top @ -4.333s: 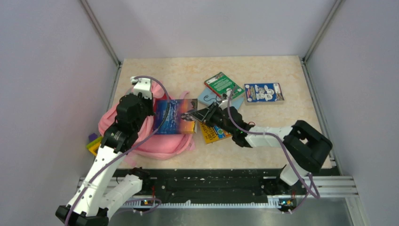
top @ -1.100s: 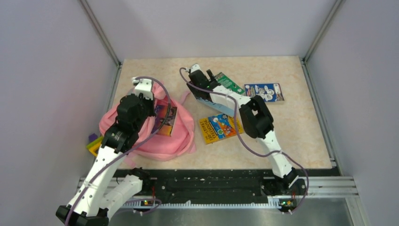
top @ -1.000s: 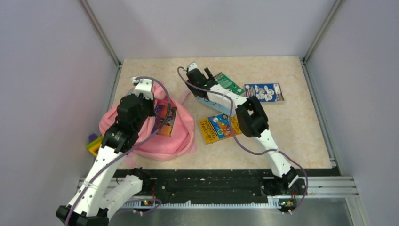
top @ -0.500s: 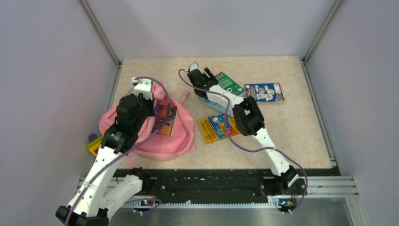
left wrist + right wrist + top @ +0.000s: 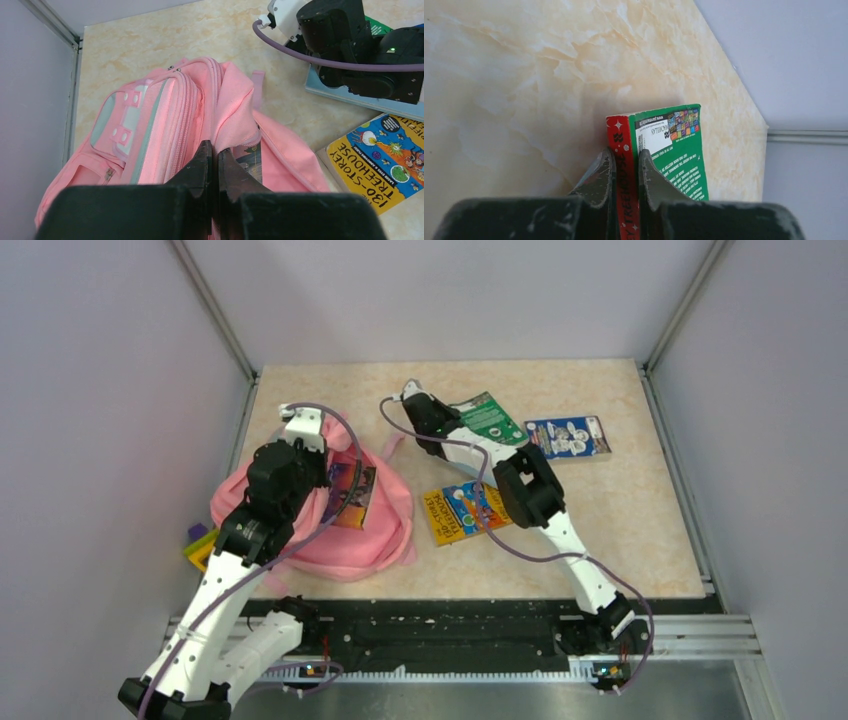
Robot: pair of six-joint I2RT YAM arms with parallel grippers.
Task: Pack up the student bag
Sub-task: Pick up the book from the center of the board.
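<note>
While the left gripper (image 5: 213,146) pinches the student bag (image 5: 375,540) open, the right gripper (image 5: 625,159) clamps a green book (image 5: 676,150) (another book (image 5: 352,492) sits inside, more lying loose).

At the black left jaws, the student bag (image 5: 150,125) is pink, with grey-green stripes and a pale patch dotted pink. Between the dark right jaws, the green book (image 5: 671,150) has a red spine with white stars. Near those jaws, the yellow book (image 5: 450,515) carries blue cartoon art. The bench (image 5: 620,530) is cream, marbled tan.
</note>
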